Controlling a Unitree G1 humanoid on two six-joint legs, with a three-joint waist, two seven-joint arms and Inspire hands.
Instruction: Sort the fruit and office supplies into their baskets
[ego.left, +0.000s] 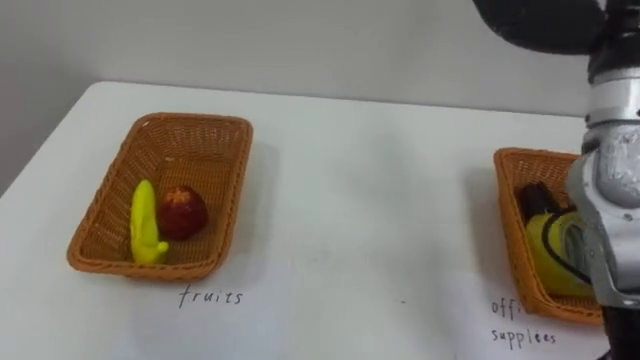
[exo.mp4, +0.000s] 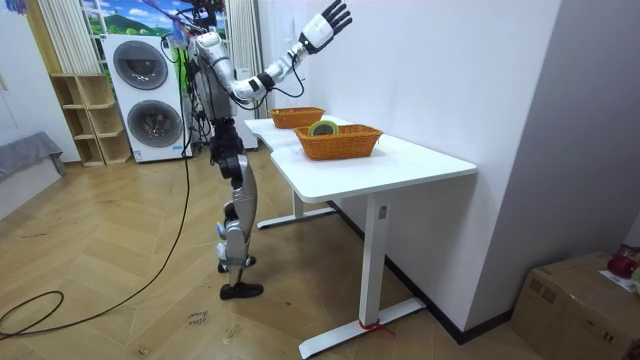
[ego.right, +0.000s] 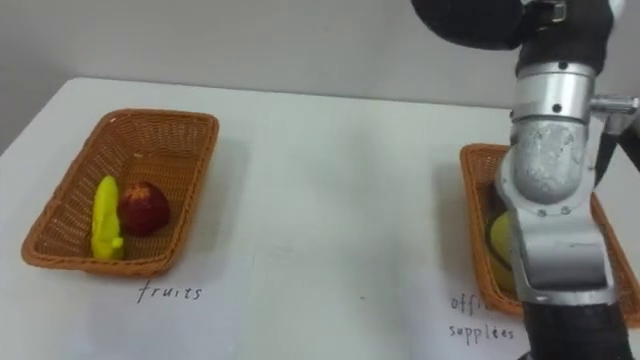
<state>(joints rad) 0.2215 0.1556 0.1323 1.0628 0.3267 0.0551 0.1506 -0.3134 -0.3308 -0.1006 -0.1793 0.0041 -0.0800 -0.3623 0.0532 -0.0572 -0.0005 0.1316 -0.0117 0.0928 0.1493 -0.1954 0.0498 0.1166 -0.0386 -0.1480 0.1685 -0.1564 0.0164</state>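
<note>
At the table's left stands a wicker basket (ego.left: 195, 118) holding a yellow banana (ego.left: 146, 225) and a red apple (ego.left: 183, 212). A second wicker basket (ego.left: 515, 158) at the right holds a yellow roll (ego.left: 548, 250) and a dark item (ego.left: 535, 195). My right forearm rises in front of this basket and hides much of it. In the room view my right hand (exo.mp4: 328, 22) is lifted high above the table near the wall, fingers spread and holding nothing. There the right basket (exo.mp4: 338, 143) is the nearer one and the fruit basket (exo.mp4: 296, 117) lies beyond it.
I stand at the long side of the white table (exo.mp4: 420, 160), which is against a wall. Handwritten labels lie in front of each basket. Two stacked washing machines (exo.mp4: 150, 95) and a wooden shelf (exo.mp4: 85, 120) are behind me. A cardboard box (exo.mp4: 580, 300) sits on the floor.
</note>
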